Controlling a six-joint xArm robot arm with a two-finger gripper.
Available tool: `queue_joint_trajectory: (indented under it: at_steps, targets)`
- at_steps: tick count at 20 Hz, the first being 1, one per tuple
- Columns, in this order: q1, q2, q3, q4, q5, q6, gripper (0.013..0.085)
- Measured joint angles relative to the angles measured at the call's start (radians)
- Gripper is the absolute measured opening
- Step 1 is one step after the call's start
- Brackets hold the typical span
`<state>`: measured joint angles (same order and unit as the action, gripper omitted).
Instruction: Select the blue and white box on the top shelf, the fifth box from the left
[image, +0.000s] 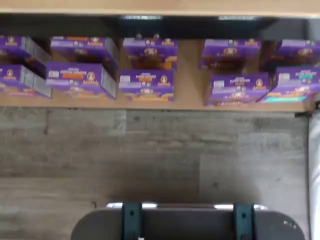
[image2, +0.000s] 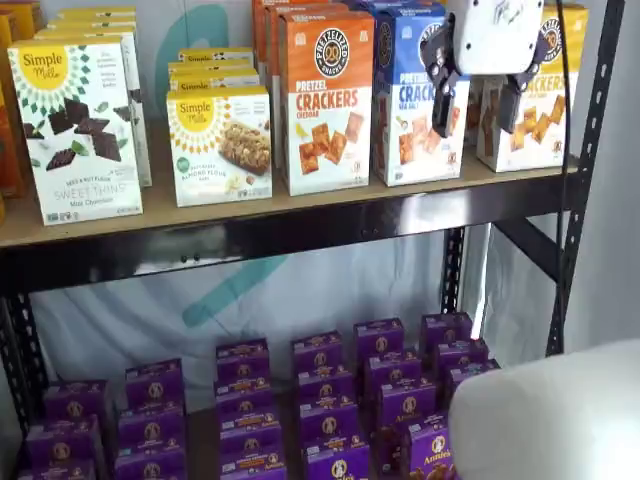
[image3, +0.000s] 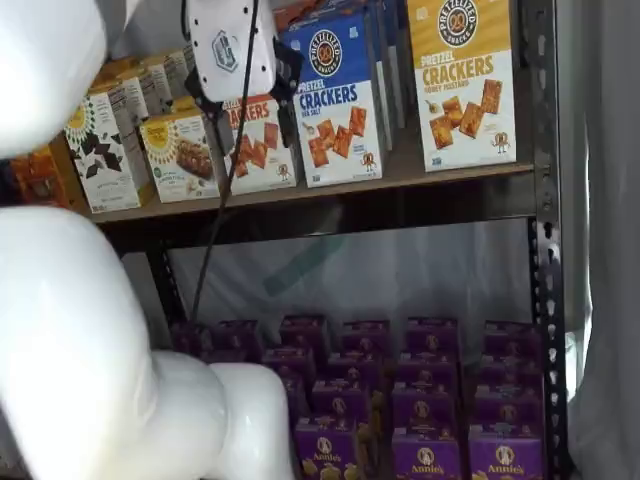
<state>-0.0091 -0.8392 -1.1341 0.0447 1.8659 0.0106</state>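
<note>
The blue and white box (image2: 408, 120) stands on the top shelf (image2: 300, 205) between an orange and white box and a yellow-topped box. It also shows in a shelf view (image3: 335, 100) on the same board (image3: 400, 175). My gripper (image2: 478, 105) hangs in front of the shelf, at the height of the boxes. Its two black fingers (image2: 441, 95) stand apart with a plain gap and hold nothing. In a shelf view the gripper (image3: 245, 115) shows in front of the orange box, apart from the blue box. The wrist view shows the fingers but not the box.
The orange and white box (image2: 325, 100) and the yellow-topped box (image2: 545, 100) flank the blue one. Simple Mills boxes (image2: 75, 130) stand further left. Several purple boxes (image2: 320, 400) fill the low shelf, seen in the wrist view (image: 147, 82). A black upright (image2: 590, 150) bounds the right end.
</note>
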Motion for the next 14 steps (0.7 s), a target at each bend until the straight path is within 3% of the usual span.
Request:
queue_joint_trajectory:
  at_steps: [8,14]
  targets:
    - [-0.037,0.115,-0.061,-0.015,-0.125,-0.041,0.085]
    - [-0.067,0.188,-0.109,-0.007,-0.154,-0.071,0.085]
